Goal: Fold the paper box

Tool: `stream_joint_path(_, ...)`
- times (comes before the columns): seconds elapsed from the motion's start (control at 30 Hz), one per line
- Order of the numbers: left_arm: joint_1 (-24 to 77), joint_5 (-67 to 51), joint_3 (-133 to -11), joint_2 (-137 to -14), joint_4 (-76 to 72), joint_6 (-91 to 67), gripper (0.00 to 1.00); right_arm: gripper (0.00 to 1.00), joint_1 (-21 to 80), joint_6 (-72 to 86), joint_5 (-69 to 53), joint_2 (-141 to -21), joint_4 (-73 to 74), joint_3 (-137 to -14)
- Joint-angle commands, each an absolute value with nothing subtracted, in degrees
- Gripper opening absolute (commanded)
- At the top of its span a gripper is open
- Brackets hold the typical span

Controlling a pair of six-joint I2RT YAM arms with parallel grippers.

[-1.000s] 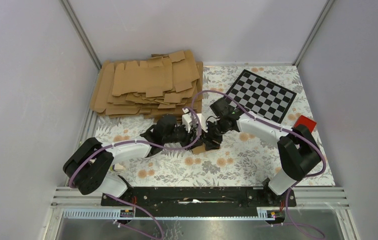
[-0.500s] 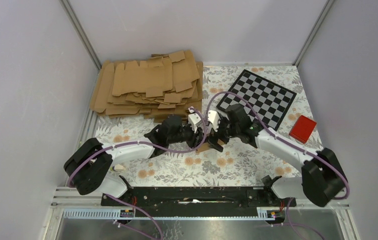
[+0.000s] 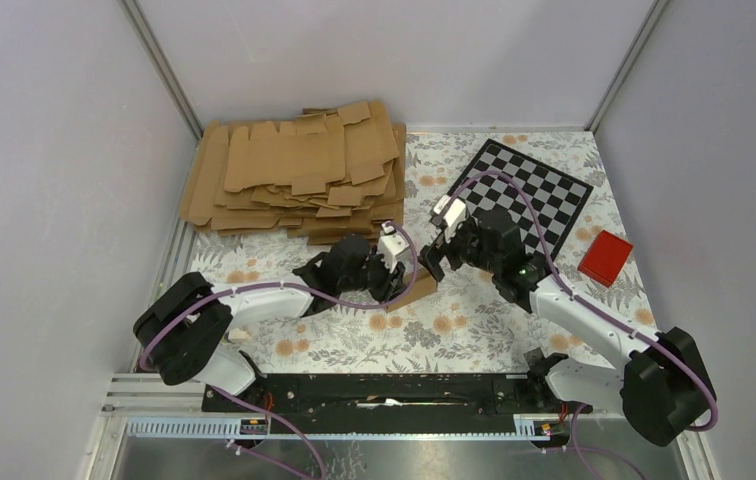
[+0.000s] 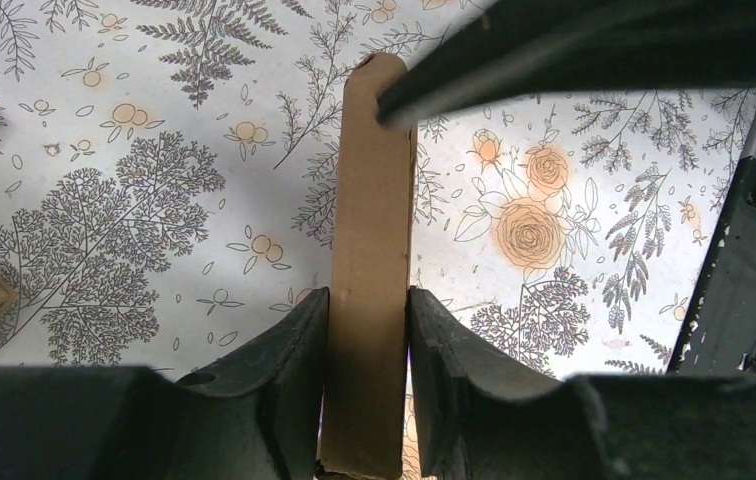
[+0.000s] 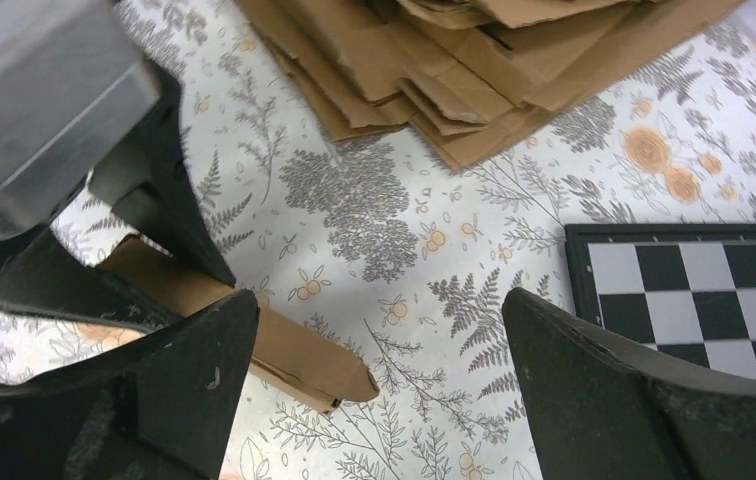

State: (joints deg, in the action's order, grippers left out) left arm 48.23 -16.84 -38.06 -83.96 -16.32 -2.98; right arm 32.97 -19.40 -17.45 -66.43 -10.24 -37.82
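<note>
Now the left tool (image 4: 366, 335) is clamped on the paper box (image 4: 372, 200), its two dark fingers (image 4: 284, 350) pressing the long sides of the narrow brown cardboard piece. From the left wrist view the box runs straight out from the grip, and its far end is rounded. From above, the paper box (image 3: 416, 293) sits near the middle of the flower-patterned tabletop (image 3: 474, 330), just to the right of the left tool (image 3: 394, 275). Whether its underside rests on the tabletop or hangs just above it, I cannot tell.

The right tool (image 5: 379, 310) stands with its jaws spread wide and nothing between them. It hovers just beyond the free end of the box (image 5: 284, 345), not touching it. In the top view the right tool (image 3: 442, 262) is a little behind and to the right of the box.

A pile of flat cardboard blanks (image 3: 294, 170) fills the far left corner. A checkerboard (image 3: 524, 190) lies at the far right, and a red block (image 3: 605, 257) sits beside it near the right edge.
</note>
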Motion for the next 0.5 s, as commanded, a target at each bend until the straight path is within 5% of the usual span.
stream_joint_path(0.0,49.03,-14.06,-38.23,-83.12,-15.14,-1.61,0.34,1.00,31.56,-7.67,-9.81,-62.89,-14.14,-37.39)
stream_joint_path(0.2,50.80,-11.66,-39.54,-84.13,-13.08,-0.52,0.37,1.00,30.84,12.71,2.89,-58.39,-8.03,-34.15)
stream_joint_path(0.47,51.78,-9.96,-41.63,-86.74,-10.96,-0.51,0.41,1.00,30.67,26.45,-7.57,-60.74,4.00,-36.51)
